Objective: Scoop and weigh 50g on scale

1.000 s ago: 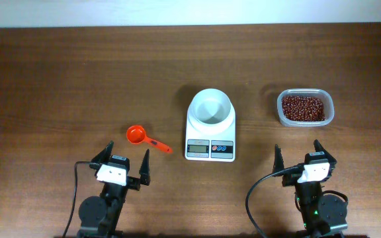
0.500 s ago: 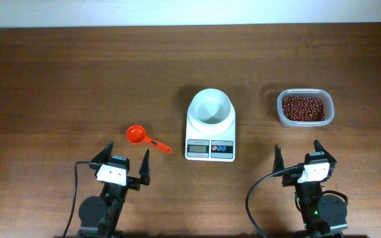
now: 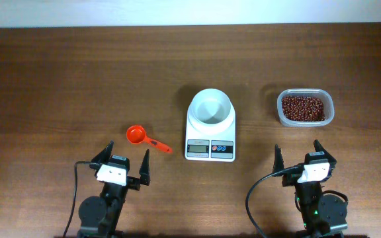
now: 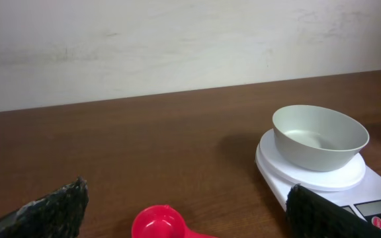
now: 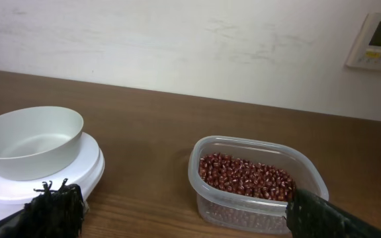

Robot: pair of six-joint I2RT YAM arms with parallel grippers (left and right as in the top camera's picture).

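Scooping has not yet begun: both grippers sit near the front edge of the table (image 3: 58, 79), jaws spread wide and empty. The left gripper (image 3: 126, 154) is just short of the red measuring scoop (image 3: 144, 138), which lies flat to the left of the scale (image 3: 210, 129). The scale stands mid-table, its white bowl (image 3: 210, 108) empty. The clear tub of red-brown beans (image 3: 304, 108) sits to its right, ahead of the right gripper (image 3: 297, 151). Likely next: the left arm goes for the scoop's low, flat handle, which calls for a low approach.
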